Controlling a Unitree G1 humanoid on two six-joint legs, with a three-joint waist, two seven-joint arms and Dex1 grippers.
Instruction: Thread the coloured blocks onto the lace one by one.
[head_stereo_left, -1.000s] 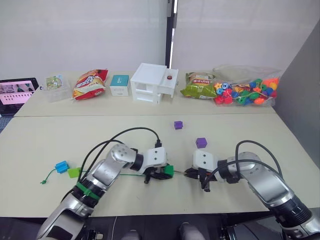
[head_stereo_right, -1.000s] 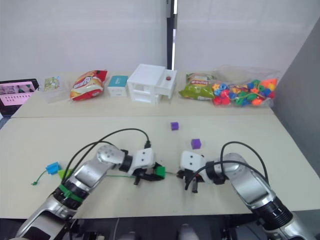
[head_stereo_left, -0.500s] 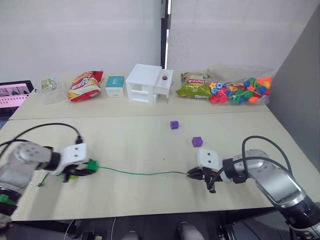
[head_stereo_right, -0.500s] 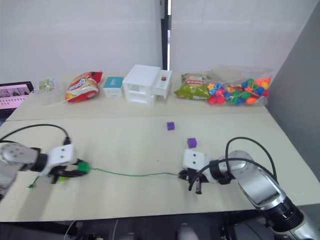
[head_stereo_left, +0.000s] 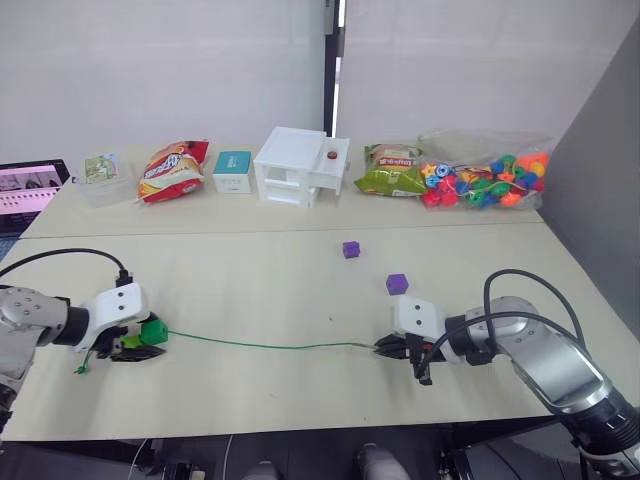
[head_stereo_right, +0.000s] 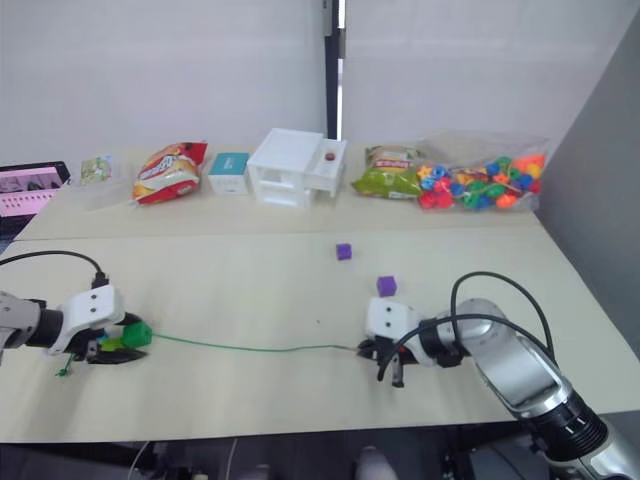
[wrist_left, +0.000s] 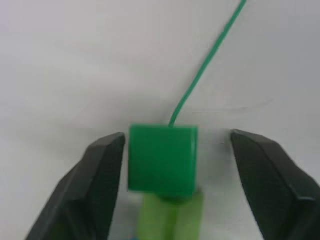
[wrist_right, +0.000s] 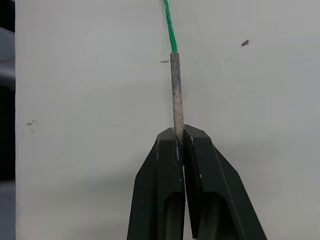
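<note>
A thin green lace (head_stereo_left: 260, 346) lies stretched across the near table. My right gripper (head_stereo_left: 382, 347) is shut on its stiff pale tip (wrist_right: 175, 85). At the lace's left end the dark green block (wrist_left: 162, 159) sits threaded on the cord, pushed up against the light green block (wrist_left: 172, 222). My left gripper (head_stereo_left: 143, 343) stands open around the dark green block (head_stereo_left: 153, 331), one finger on each side and neither pressing it. The lace's knotted end (head_stereo_left: 80, 369) trails out past that gripper. Two purple blocks (head_stereo_left: 350, 249) (head_stereo_left: 397, 284) rest loose on the table, beyond the right gripper.
The back table holds a tablet (head_stereo_left: 30, 185), a red crisp bag (head_stereo_left: 176, 168), a teal box (head_stereo_left: 232, 170), a white drawer unit (head_stereo_left: 300, 165), a green snack bag (head_stereo_left: 392, 170) and a clear bag of round beads (head_stereo_left: 485, 180). A grey panel stands at the right.
My left gripper slid the dark green block leftward along the lace to the light green block, then opened off it. The right gripper kept its hold on the tip.
</note>
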